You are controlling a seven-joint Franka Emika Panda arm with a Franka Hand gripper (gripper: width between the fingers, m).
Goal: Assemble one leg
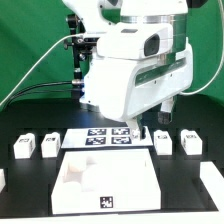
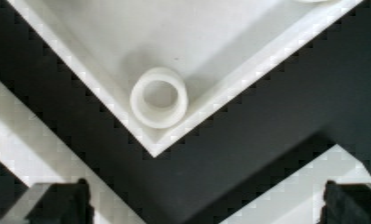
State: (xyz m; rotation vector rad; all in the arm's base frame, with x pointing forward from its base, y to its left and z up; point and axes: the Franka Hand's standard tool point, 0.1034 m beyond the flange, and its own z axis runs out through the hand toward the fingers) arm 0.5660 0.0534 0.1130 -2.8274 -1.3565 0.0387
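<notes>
Several legs, small white blocks with black tags, stand in a row on the black table: two at the exterior view's left (image 1: 25, 146) (image 1: 49, 143) and two at its right (image 1: 163, 142) (image 1: 190, 142). The large white square panel (image 1: 130, 185) lies in front. My gripper (image 1: 137, 130) hangs well above the table by the panel's near right corner, in front of the right-hand legs, and holds nothing. In the wrist view the gripper (image 2: 207, 205) is open, with dark fingertips (image 2: 57, 205) at either side. Below it is a panel corner with a round socket (image 2: 159, 98). No leg shows in the wrist view.
The marker board (image 1: 100, 140) lies flat behind the panel, between the two pairs of legs. Another white piece (image 1: 214, 186) sits at the exterior view's right edge. Cables and a green backdrop are behind the arm.
</notes>
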